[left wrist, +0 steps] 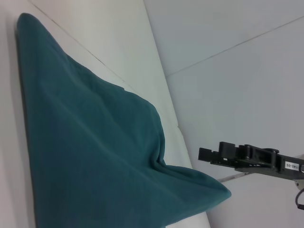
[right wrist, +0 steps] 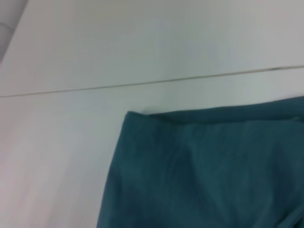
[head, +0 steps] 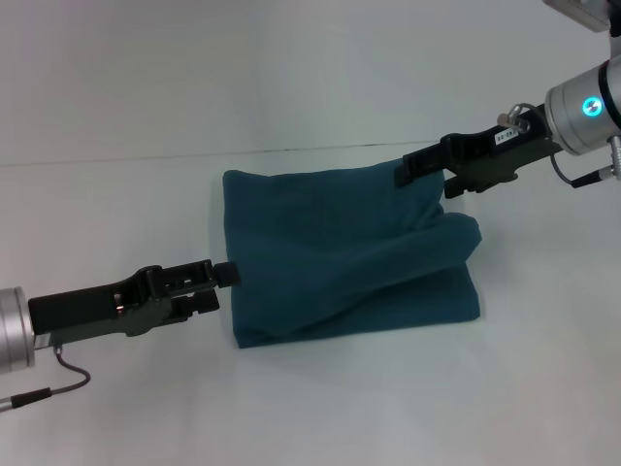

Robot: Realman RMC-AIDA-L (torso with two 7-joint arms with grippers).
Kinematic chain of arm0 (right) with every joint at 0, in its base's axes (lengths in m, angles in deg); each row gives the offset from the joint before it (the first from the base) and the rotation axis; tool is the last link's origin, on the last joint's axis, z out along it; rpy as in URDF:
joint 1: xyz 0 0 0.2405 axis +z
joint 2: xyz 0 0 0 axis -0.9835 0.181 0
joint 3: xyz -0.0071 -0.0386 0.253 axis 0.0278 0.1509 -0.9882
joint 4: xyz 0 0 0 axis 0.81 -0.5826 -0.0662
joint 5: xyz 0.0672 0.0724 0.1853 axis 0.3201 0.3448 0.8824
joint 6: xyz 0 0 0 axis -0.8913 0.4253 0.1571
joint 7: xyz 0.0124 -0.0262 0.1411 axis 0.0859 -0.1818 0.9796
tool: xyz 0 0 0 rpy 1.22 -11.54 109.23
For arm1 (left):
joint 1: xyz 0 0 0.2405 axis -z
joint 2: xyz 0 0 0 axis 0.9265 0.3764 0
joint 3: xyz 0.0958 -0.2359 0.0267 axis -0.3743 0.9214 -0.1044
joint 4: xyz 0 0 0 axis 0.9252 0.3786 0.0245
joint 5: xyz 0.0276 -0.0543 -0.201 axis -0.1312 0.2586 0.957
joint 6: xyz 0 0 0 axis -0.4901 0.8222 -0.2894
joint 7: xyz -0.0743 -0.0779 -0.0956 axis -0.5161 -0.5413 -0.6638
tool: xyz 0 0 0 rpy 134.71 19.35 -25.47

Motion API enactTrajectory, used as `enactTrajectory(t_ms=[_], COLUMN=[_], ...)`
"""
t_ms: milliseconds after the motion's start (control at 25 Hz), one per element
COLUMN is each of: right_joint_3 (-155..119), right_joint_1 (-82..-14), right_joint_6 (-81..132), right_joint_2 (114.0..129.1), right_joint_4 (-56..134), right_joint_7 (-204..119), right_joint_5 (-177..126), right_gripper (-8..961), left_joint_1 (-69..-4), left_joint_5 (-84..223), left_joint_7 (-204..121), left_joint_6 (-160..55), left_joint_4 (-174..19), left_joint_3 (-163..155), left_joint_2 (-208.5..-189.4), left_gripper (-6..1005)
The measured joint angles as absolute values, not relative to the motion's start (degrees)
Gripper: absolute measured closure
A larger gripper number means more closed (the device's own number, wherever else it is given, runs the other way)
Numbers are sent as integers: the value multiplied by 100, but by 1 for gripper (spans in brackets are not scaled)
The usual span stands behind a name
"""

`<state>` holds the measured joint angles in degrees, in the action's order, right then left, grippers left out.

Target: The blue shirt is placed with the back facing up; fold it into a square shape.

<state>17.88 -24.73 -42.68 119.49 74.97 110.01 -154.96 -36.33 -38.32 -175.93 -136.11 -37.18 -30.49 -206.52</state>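
- The left gripper (head: 227,274) reaches in well above the table from the robot's left, its black tip over the near-left edge of the blue shirt (head: 340,262); its jaws are open and clear of the cloth.
- The blue shirt lies folded into a rough rectangle at the middle of the white table (head: 146,408), plain side up, with a diagonal crease and a raised, bunched corner toward the robot's right.
- The right gripper (head: 406,170) hangs over the shirt's far-right corner, above the fabric; its jaws are spread.
- In the left wrist view, the right gripper (left wrist: 205,155) hovers just clear of the shirt's raised edge.
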Motion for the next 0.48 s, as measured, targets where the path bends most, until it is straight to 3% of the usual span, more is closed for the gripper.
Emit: enactTrajectory(t_ms=[280,480], right_joint_3=[1807,1811], right_joint_1=[-2531,-2596], right_joint_6=[-4012,-3347], right_joint_2=[11895,12033], right_joint_4=[7398,7244], right_joint_7=[11089,11040], right_joint_5=[-15656,-15813], right_gripper=[6,10], left_joint_1=[-3637,-3606], left_joint_5=[-3820,-3819], left_joint_7=[-17595,-17608], left_joint_6=[-13539,-13514], left_joint_4=[-3778,-3781], left_joint_3=[-3041,-3040], left_joint_2=[-20653,-20652], left_gripper=[249,249])
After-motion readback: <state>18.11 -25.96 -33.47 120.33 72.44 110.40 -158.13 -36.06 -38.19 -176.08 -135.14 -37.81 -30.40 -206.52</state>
